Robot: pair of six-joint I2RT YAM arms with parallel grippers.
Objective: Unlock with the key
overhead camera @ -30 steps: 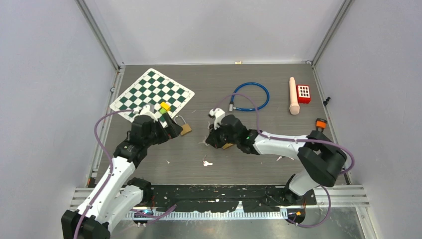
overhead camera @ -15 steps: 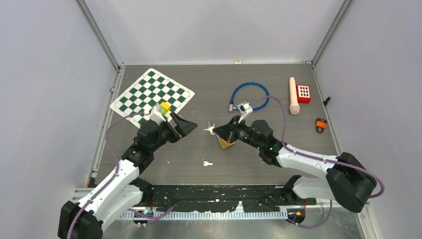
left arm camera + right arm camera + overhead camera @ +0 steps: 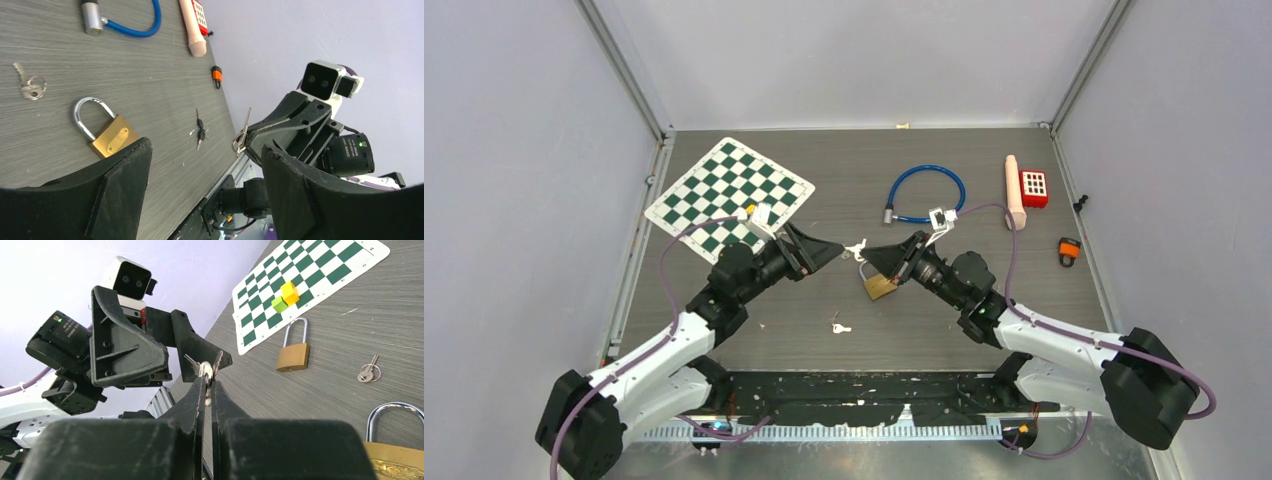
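Note:
My right gripper [image 3: 873,254] is shut on a small silver key [image 3: 205,368] with its ring, held up above the table. The key [image 3: 241,136] sticks out of the fingertips toward my left gripper [image 3: 832,249]. That gripper is open, tip to tip with the right one, and the key sits just inside its gap near one finger [image 3: 280,170]. A brass padlock [image 3: 879,286] lies flat on the table below the right gripper. A second brass padlock [image 3: 293,353] lies by the chessboard, hidden under the left arm in the top view.
A loose key [image 3: 840,327] lies near the front. A green chessboard [image 3: 729,184] with yellow and green cubes [image 3: 284,296] is at the back left. A blue cable lock [image 3: 927,194], pink cylinder [image 3: 1014,191], red block [image 3: 1033,186] and orange clip [image 3: 1069,249] lie right.
The left gripper swung right from the padlock by the chessboard to face the right gripper. The right gripper lifted off the other padlock with the key. The left jaws narrowed slightly.

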